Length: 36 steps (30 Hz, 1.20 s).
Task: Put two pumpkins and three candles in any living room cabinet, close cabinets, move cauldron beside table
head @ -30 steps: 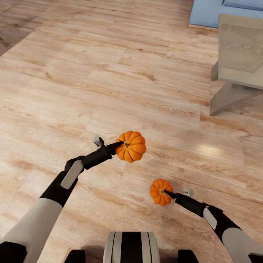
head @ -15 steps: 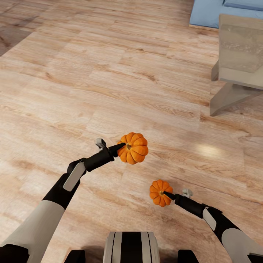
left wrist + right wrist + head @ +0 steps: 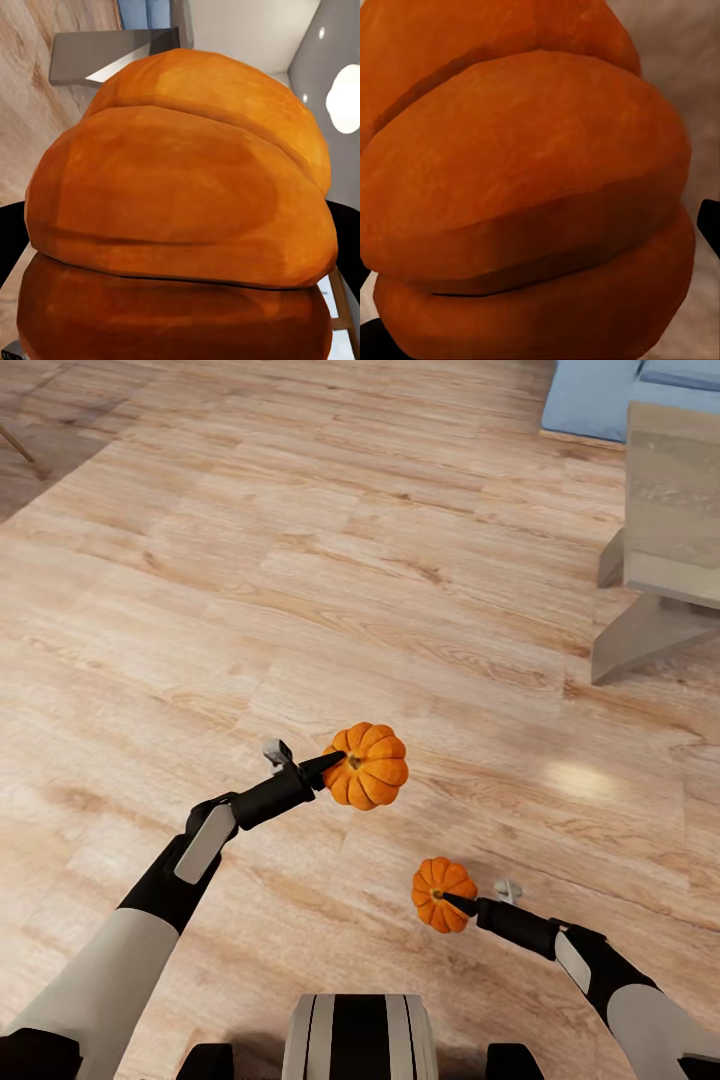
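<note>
Open wood floor [image 3: 300, 560] ahead, table [image 3: 670, 520] far right, both fingers apparently clamped on pumpkins [image 3: 366, 765]

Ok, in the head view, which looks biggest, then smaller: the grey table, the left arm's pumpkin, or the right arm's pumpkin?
1. Grey table, though cut off at the edge.
2. Left arm's pumpkin.
3. Right arm's pumpkin, which looks smallest.

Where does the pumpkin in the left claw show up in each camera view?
Head view: the left claw's pumpkin sits near the middle, held above the wood floor at the left claw.
Left wrist view: the same pumpkin is close up, across most of the frame.
Right wrist view: a different pumpkin, the right claw's.
Shared landmark: the grey table, also behind the pumpkin.
</note>
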Available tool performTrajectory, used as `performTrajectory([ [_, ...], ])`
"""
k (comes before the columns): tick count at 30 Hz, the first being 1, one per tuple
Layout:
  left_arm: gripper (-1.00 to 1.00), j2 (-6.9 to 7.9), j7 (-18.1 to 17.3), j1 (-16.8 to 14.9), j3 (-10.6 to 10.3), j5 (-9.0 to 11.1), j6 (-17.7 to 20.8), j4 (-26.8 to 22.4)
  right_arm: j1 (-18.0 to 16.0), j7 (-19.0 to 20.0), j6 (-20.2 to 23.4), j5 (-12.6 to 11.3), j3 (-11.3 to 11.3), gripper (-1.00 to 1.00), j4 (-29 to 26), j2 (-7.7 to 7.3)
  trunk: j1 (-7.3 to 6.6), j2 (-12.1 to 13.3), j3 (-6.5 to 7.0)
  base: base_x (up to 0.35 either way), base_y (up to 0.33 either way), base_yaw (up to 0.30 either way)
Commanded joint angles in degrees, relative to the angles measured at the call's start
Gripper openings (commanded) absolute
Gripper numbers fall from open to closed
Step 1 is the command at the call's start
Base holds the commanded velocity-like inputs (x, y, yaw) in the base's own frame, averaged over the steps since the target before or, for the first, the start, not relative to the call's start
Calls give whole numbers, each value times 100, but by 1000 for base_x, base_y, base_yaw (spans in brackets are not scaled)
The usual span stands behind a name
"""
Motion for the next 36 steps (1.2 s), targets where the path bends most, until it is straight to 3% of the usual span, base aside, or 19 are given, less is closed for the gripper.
performTrajectory([
  [1,-100,-2,-2,0,0,4,3,4,3,-465,-26,42,-1,100,-49,-2,1,0,-1,0,0,18],
  [2,-100,-3,-2,0,0,4,3,4,3,-466,-29,42,1,-100,-88,-2,1,0,-1,0,0,11],
  [14,-100,2,0,0,0,4,2,2,15,-278,-9,3,3,-100,-244,-28,1,0,-2,0,0,1],
  [20,-100,4,-2,0,5,4,3,0,11,654,84,-41,-22,-100,-233,-274,1,0,-2,0,0,0],
  [29,-100,4,-2,0,9,9,3,0,12,1006,136,-67,-37,-100,-238,-466,1,0,-2,0,0,0],
  [36,-100,4,-2,0,2,7,1,0,12,1401,528,-64,-53,-100,-244,-644,1,0,-2,0,0,0],
])
